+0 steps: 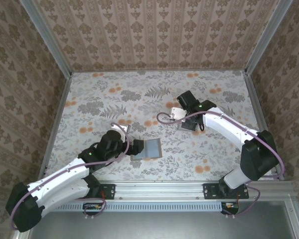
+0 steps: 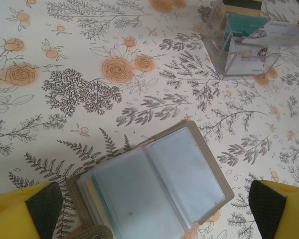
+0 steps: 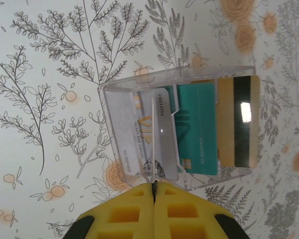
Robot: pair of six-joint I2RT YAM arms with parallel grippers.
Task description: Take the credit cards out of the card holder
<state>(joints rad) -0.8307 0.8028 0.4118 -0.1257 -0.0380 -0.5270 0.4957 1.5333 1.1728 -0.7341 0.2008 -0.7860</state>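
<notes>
The card holder (image 2: 154, 184) lies open, its near corner cut off and its pockets too cloudy to read. The left gripper (image 2: 154, 206) is spread wide astride it. Well beyond the holder, the right gripper (image 3: 153, 188) pinches a pale credit card (image 2: 281, 34) over the clear box (image 3: 120, 99).

2 white arms (image 1: 62, 180) with black joints, looping purple cables (image 1: 158, 118), yellow black-padded pincer fingers (image 2: 15, 216).

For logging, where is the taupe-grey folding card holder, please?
Top view: the card holder lies open front-centre, beside the left gripper, left of the clear plastic box.
</notes>
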